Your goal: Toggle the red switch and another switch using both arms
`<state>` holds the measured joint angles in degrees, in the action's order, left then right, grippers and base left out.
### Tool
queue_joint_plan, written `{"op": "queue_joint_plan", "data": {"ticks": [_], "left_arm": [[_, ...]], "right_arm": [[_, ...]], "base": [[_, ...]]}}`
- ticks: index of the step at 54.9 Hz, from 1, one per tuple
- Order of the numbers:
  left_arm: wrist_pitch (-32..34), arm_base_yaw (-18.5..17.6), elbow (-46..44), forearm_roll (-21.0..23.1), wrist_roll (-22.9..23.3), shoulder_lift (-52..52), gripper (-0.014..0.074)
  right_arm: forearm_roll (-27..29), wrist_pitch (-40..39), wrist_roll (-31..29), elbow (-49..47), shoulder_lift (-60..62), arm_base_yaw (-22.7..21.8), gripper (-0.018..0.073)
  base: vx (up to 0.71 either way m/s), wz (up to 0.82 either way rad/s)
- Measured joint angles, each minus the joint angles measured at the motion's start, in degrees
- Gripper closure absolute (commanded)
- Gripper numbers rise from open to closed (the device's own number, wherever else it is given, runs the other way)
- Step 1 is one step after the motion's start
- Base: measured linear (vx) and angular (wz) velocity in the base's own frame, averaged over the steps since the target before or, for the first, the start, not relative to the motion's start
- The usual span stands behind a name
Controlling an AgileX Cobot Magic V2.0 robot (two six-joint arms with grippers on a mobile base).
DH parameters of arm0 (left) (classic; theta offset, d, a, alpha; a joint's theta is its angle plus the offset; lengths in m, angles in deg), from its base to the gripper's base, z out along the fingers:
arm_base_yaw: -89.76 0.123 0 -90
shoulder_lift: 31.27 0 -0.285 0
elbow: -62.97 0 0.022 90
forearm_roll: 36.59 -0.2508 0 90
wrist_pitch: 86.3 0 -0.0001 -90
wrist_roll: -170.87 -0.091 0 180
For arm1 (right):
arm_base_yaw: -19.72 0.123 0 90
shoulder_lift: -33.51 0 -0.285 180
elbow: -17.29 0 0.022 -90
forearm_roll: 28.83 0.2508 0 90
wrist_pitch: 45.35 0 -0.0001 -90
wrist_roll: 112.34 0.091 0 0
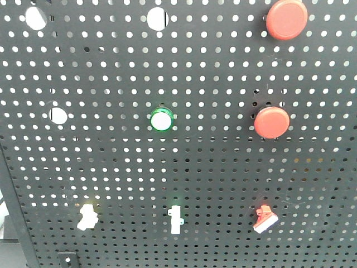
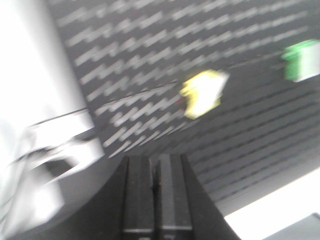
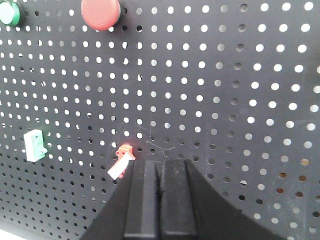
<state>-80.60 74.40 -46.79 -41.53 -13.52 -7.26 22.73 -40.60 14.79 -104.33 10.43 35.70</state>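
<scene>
The red switch (image 1: pixel 264 219) sits low on the right of the black pegboard (image 1: pixel 223 167), its white lever tilted down-left. In the right wrist view the red switch (image 3: pixel 122 161) lies just left of my right gripper (image 3: pixel 159 167), whose fingers are shut with nothing between them. The other switch, pale cream (image 1: pixel 87 216), sits low on the left. The left wrist view is blurred and shows it as a yellow shape (image 2: pixel 202 92) above and right of my left gripper (image 2: pixel 156 162), which is shut and empty. Neither arm shows in the front view.
Between the two switches stands a slim white toggle with a green base (image 1: pixel 175 219). Above it is a green-ringed round button (image 1: pixel 162 119). Two big red push buttons (image 1: pixel 286 18) (image 1: pixel 271 121) are on the right. A white wall (image 2: pixel 35 75) flanks the board's left edge.
</scene>
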Motion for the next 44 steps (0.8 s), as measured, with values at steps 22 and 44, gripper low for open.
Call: {"op": "queue_joint_plan", "data": {"ticks": [22,44], "left_arm": [[-12.87,8.74,8.45,-0.17,7.73,-16.81,0.0594],[-13.14,8.74,8.45,-0.28,7.77,-16.81,0.0594]], "right_arm": [[0.00,0.00,0.00,0.00,0.00,0.00,0.0566],[0.00,0.06,0.00,0.07,0.00,0.00,0.0566]], "base": [[0.00,0.00],[0.00,0.00]]}}
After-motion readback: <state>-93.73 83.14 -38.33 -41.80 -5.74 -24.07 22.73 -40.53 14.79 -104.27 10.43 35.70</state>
